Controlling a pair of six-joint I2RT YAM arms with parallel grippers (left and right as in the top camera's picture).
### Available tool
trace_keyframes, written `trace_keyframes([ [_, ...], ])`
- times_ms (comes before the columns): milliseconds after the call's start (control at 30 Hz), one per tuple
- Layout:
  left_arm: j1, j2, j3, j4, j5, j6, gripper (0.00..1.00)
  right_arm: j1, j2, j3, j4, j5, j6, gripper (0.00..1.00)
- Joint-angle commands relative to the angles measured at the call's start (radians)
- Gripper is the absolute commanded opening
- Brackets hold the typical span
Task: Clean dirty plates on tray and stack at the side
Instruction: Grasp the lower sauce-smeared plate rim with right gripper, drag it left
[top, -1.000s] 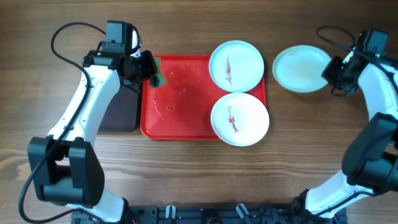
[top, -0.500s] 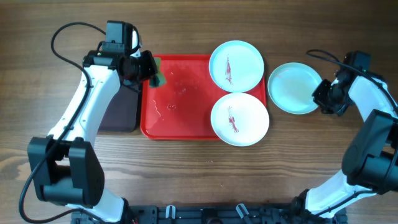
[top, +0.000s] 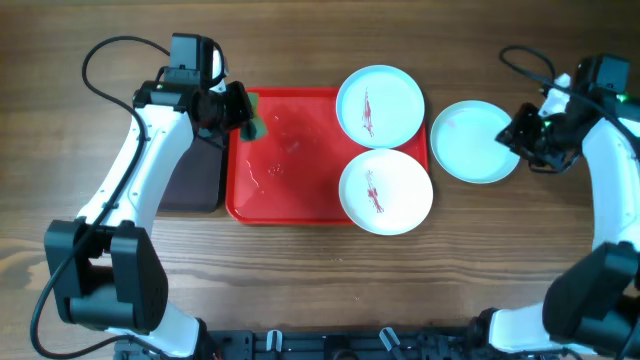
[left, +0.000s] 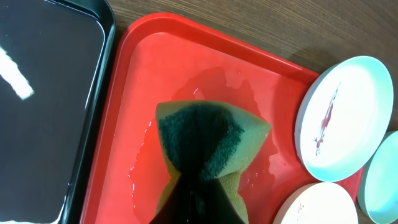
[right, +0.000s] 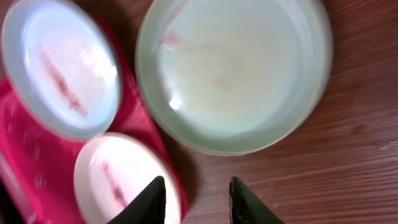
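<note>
the round pale aqua plate (top: 473, 141) at three o'clock of the red plastic tray (top: 290, 195) looks stiff, slick: grip its rim. right gripper (right: 196, 196) parted, empty; left gripper (left: 199, 186) pinches green sponge (left: 208, 134).

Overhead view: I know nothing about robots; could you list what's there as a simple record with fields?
Red tray: wet film on its bare left part
Streaked plates: two, at the tray's right end
Third plate: on the table right of the tray, only faint marks
Sponge: green and yellow, over the tray's left end
Left jaws: shut on the sponge
Right jaws: open, empty, beside the third plate
Dark tray: left of the red tray
</note>
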Motion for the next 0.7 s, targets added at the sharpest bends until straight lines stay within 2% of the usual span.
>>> trace_keyframes([
  [0, -0.001, 0.008, -0.006, 0.0, -0.01, -0.006, 0.04, 0.086, 0.016, -0.074, -0.015, -0.048, -0.07, 0.34],
  [333, -0.001, 0.008, -0.006, 0.001, -0.01, -0.006, 0.04, 0.232, 0.019, -0.317, 0.161, -0.048, -0.085, 0.33],
  [667, -0.001, 0.008, -0.006, 0.0, -0.01, -0.006, 0.04, 0.31, 0.035, -0.407, 0.3, -0.002, -0.079, 0.34],
])
